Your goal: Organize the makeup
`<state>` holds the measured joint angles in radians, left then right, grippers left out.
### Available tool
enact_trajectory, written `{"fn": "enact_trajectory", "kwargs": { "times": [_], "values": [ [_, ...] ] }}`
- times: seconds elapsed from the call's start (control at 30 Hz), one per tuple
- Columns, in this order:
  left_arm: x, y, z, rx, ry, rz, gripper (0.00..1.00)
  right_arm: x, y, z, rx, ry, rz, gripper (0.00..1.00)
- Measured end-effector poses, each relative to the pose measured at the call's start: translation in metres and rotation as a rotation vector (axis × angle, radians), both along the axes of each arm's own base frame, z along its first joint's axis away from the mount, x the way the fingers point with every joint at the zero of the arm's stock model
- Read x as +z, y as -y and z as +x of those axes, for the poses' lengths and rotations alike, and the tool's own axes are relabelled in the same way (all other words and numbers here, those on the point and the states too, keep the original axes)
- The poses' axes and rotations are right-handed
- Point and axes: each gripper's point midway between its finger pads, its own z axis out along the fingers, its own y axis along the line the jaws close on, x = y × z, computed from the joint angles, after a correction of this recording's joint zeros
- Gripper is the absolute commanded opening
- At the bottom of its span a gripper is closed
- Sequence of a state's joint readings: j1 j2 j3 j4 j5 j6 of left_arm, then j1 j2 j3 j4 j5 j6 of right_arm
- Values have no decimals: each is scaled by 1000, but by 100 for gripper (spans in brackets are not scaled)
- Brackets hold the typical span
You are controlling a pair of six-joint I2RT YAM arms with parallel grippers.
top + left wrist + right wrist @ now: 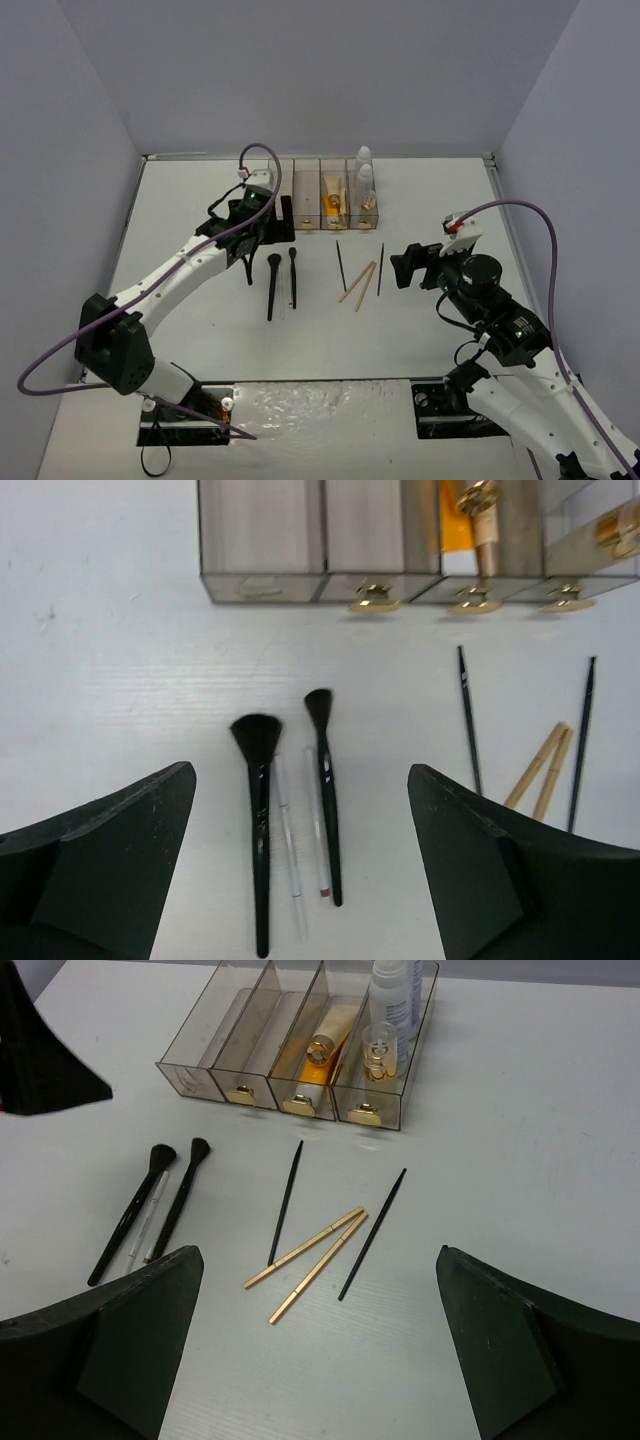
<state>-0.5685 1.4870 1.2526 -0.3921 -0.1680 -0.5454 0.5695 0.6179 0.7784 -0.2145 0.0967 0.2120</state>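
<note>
Hovering left gripper (300, 875) over black brushes (260, 830) on table (100, 680), showing jaws spread, gripping nothing. Hovering right gripper (320, 1350) near tan sticks (300, 1252) and black pencils (284, 1205), jaws likewise spread, empty. Sitting in box (188, 1072): orange tube (318, 1065), white bottle (395, 995).

No readable text, label or number anywhere.

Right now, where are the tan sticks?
In the top view, the tan sticks lie mid-table between two black pencils, just nearer than the box and right of the brushes.
</note>
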Motion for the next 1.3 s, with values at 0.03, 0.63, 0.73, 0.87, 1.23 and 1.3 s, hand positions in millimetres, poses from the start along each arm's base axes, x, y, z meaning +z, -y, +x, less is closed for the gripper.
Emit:
{"fn": "enact_trajectory", "kwargs": {
  "times": [0.03,0.63,0.73,0.87,1.23,1.3],
  "values": [
    [-9,-8,-11,4,-15,14,79,0,0,0,0,0,0,100],
    [-124,-38,-76,-17,-240,94,53,-4,-1,0,0,-12,-3,100],
    [-132,-33,-75,-22,-256,84,51,-4,-1,0,0,-11,-3,100],
    [-142,-30,-73,-19,-274,84,47,-4,-1,0,1,-12,-3,100],
    [-163,-29,-75,-11,-315,113,26,-5,-1,0,0,-13,-3,100],
    [-163,-29,-75,-10,-313,119,20,-5,-1,0,0,-13,-3,100]
  ]
}}
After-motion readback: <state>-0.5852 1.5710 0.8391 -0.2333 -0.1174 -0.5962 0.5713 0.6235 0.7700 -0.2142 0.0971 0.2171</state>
